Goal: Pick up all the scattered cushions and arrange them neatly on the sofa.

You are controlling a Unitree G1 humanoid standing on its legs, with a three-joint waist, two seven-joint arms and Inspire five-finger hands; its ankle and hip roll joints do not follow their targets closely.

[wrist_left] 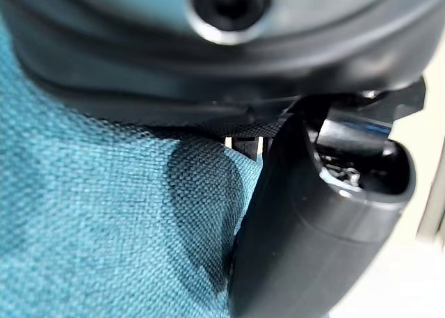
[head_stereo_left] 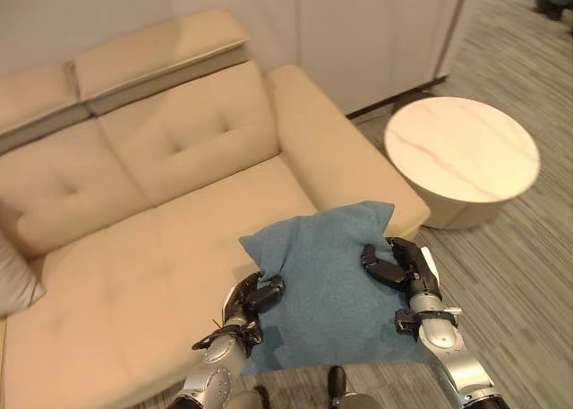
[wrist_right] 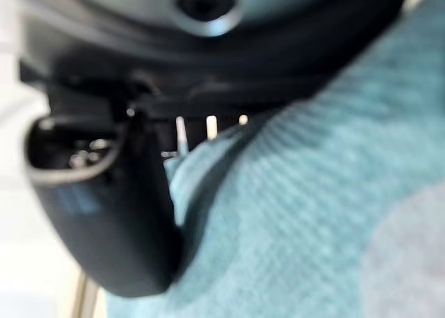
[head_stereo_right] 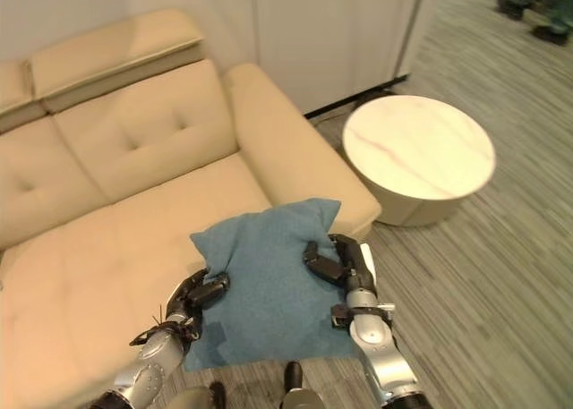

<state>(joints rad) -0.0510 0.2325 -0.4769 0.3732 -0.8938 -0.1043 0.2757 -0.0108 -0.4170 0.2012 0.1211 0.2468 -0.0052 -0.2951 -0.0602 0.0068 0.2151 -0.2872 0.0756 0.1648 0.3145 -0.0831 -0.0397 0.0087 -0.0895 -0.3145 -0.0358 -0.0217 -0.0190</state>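
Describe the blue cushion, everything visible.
The blue cushion is square with pointed corners, in teal woven fabric. It is held over the front edge of the beige sofa, its far corner pointing toward the round table. The left hand grips its left edge and the right hand its right edge, thumbs on top, denting the cloth.

1. A blue cushion [head_stereo_right: 269, 279] is being held at the front edge of a beige sofa [head_stereo_right: 107, 203].
2. It is being clasped by the left hand [head_stereo_right: 199, 294] and the right hand [head_stereo_right: 338, 264].
3. A round white table [head_stereo_right: 419, 154] is being shown beside the sofa.
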